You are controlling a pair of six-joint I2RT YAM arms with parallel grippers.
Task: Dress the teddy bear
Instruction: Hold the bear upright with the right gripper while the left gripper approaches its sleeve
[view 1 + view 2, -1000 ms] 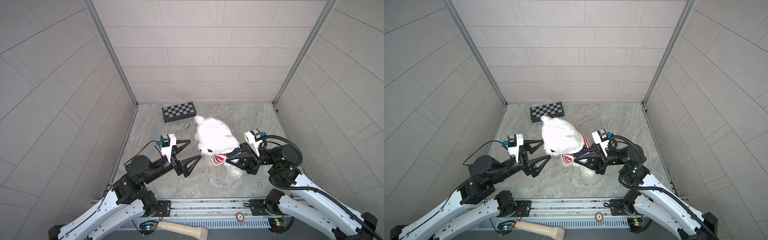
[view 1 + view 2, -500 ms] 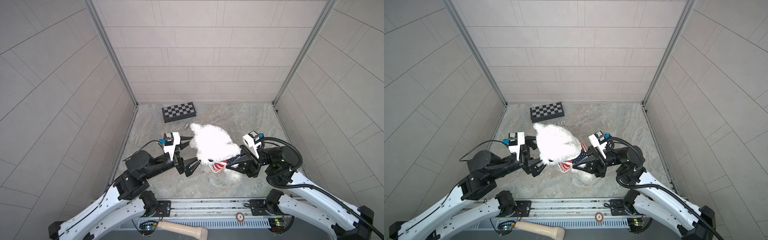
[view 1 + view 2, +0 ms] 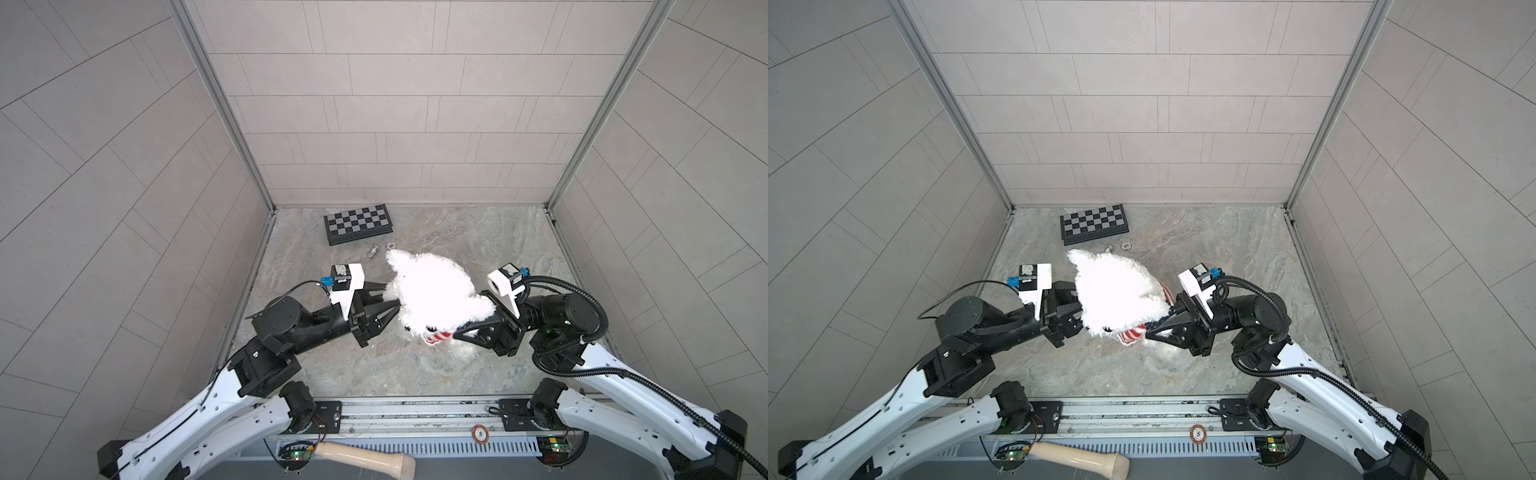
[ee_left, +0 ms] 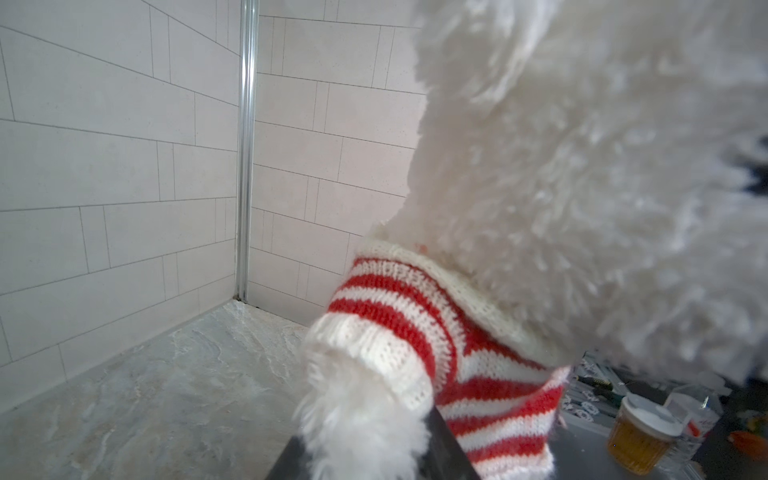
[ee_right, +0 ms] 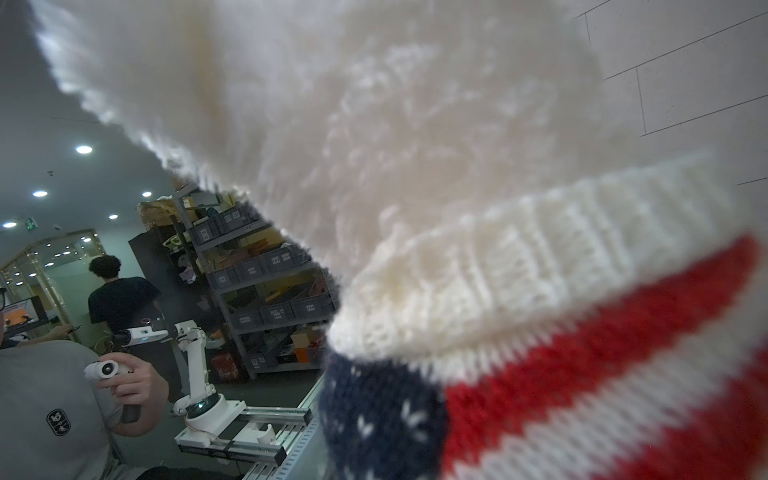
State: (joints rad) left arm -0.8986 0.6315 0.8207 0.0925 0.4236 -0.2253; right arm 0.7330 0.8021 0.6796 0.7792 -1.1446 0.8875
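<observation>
The fluffy white teddy bear [image 3: 432, 291] [image 3: 1113, 291] hangs above the stone floor between my two grippers. It wears a red-and-white striped sweater [image 3: 436, 337] [image 3: 1133, 334] with a navy patch. My left gripper [image 3: 397, 307] [image 3: 1079, 309] is pressed into its left side. In the left wrist view a furry arm [image 4: 357, 415] comes out of the sleeve [image 4: 374, 353] and lies between my dark fingers [image 4: 449, 449], which are closed on it. My right gripper [image 3: 457, 332] [image 3: 1148, 332] is shut on the sweater [image 5: 582, 374] below the bear's fur [image 5: 374, 104]; its fingers are hidden in the right wrist view.
A folded chessboard [image 3: 358, 223] lies at the back left, with two small metal pieces [image 3: 373, 250] beside it. Tiled walls close in three sides. A metal rail [image 3: 415, 409] runs along the front, and a wooden handle [image 3: 365, 457] lies below it.
My left gripper has moved in to the bear and closed on its arm. The bear has been raised a little by the right gripper, which keeps its hold.
</observation>
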